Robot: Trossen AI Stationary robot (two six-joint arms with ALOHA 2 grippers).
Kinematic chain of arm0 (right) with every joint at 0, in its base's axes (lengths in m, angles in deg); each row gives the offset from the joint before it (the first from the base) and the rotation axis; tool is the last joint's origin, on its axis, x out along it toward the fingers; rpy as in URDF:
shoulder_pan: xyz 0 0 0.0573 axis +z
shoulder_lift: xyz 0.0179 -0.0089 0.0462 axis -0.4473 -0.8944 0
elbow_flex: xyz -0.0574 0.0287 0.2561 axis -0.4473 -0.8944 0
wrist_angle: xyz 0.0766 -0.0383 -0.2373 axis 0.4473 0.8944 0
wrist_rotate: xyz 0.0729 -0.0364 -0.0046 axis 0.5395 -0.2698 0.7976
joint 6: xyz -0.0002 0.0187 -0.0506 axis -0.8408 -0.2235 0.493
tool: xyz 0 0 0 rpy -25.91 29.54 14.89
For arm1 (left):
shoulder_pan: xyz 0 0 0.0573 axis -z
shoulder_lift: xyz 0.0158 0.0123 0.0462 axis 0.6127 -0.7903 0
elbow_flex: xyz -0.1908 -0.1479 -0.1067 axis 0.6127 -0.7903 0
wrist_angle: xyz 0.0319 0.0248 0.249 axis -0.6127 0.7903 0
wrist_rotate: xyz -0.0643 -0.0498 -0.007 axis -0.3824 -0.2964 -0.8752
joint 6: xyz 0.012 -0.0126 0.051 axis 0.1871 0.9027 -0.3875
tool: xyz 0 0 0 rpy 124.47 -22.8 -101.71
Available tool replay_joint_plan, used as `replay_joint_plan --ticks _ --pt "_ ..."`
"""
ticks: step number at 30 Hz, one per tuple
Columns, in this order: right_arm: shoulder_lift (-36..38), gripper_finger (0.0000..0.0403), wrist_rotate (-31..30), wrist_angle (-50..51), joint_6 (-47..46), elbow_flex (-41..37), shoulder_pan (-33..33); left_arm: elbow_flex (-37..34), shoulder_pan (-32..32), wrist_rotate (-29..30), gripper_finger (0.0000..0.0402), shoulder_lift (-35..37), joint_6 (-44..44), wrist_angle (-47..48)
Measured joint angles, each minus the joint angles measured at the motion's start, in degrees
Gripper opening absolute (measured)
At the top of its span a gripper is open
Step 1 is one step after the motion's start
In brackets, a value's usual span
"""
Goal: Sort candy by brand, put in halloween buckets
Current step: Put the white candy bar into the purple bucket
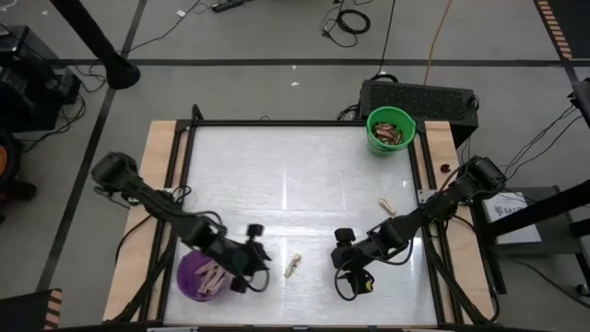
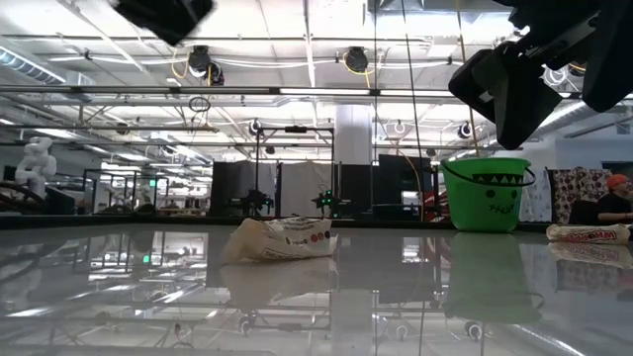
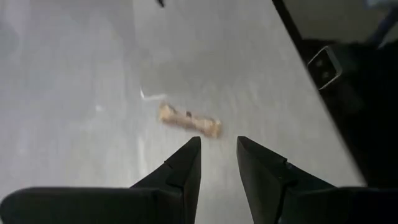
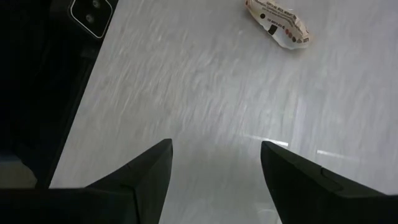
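Two pale tan candy bars lie flat on the white table: one near the front edge (image 1: 293, 266) (image 2: 282, 237), one toward the right side (image 1: 387, 207) (image 2: 588, 232). The green bucket (image 1: 390, 129) (image 2: 485, 193) stands at the far right corner with dark red-brown bars inside. The purple bucket (image 1: 201, 275) stands at the near left and holds pale bars. My left gripper (image 1: 258, 263) (image 3: 217, 143) hovers open and empty beside the purple bucket, a pale bar (image 3: 189, 123) ahead of it. My right gripper (image 1: 343, 251) (image 4: 214, 146) hovers open and empty right of the near bar (image 4: 277, 23).
A black frame (image 1: 189, 138) and wooden side boards (image 1: 157, 157) border the table. A black box (image 1: 419, 97) sits behind the green bucket. Cables hang from both arms near the front edge. The middle and far left of the table are bare.
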Motion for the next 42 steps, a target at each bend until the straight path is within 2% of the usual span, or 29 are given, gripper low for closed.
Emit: replay_joint_plan --ticks 6,9,13,22,27,31,35,38,42 --pt "0.00 0.0235 0.01 0.17 -1.57 0.00 -0.01 0.00 -1.84 4.04 0.0112 -9.92 -11.50 -10.50" --pt "0.00 0.0235 -0.79 0.78 -1.53 0.00 0.00 -0.02 -2.56 4.00 0.0112 -13.13 -12.83 -14.77" --pt "0.00 0.0235 -5.84 3.08 -1.46 -0.02 -0.02 -0.02 -3.49 3.49 0.0117 -16.42 -13.07 -20.95" --pt "0.00 0.0235 -11.94 6.12 1.82 -0.09 0.00 1.56 -4.27 1.94 0.0213 -23.72 -12.86 -33.61" --pt "0.00 0.0235 -16.18 6.22 1.97 -0.09 0.04 6.38 -3.79 2.10 0.0239 -26.48 -12.28 -33.35" --pt "0.00 0.0235 -18.48 6.46 1.44 -0.15 0.53 7.49 -3.40 2.50 0.0239 -27.50 -6.72 -30.90" --pt "0.00 0.0235 -26.29 4.08 1.83 -2.14 2.08 7.48 -3.58 4.76 0.0239 -27.96 -1.23 -24.16" --pt "0.00 0.0235 -31.37 0.43 0.89 -4.18 2.82 7.41 -3.51 6.73 0.0239 -28.37 0.82 -22.46" --pt "-0.02 0.0235 -31.55 -5.42 0.07 -7.47 2.84 7.48 -3.47 6.67 0.0239 -29.19 3.09 -22.71"
